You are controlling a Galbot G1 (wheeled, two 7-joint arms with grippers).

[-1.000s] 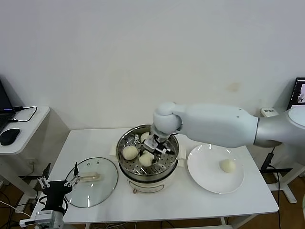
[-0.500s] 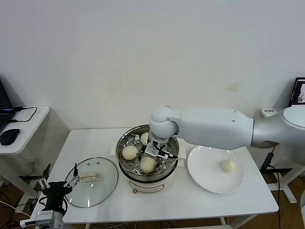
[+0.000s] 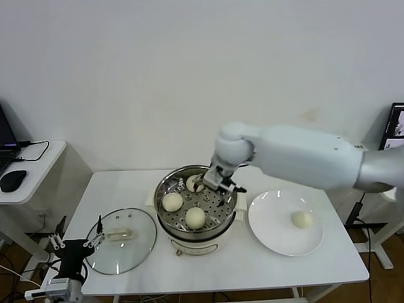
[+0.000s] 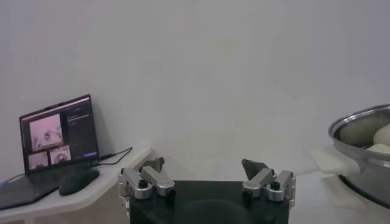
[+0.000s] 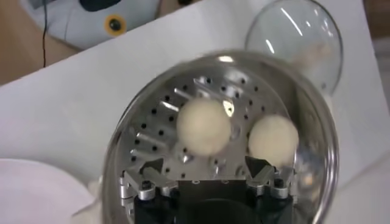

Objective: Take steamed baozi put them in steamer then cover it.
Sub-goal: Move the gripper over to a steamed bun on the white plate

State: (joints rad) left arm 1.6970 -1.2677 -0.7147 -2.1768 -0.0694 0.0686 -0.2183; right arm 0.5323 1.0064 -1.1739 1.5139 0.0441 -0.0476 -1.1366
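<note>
The steel steamer (image 3: 165, 197) stands mid-table on its cream base. Three baozi lie inside: one at the front (image 3: 195, 217), one at the left (image 3: 172, 201), one at the back (image 3: 192, 182). A fourth baozi (image 3: 302, 219) lies on the white plate (image 3: 268, 227). My right gripper (image 3: 218, 180) is open and empty above the steamer's back right rim. In the right wrist view its fingers (image 5: 152, 168) hang over the perforated floor near two baozi (image 5: 203, 126). The glass cover (image 3: 139, 243) lies flat on the table left of the steamer. My left gripper (image 3: 79, 245) is open, parked high at the front left.
A side desk with a mouse (image 3: 12, 180) and a laptop (image 4: 58, 137) stands at the far left. The steamer's rim and handle (image 4: 332, 162) show in the left wrist view. A monitor edge (image 3: 395, 124) is at the far right.
My right gripper let go of a baozi at the steamer's front, then rose and moved back and to the right. The left arm has not moved.
</note>
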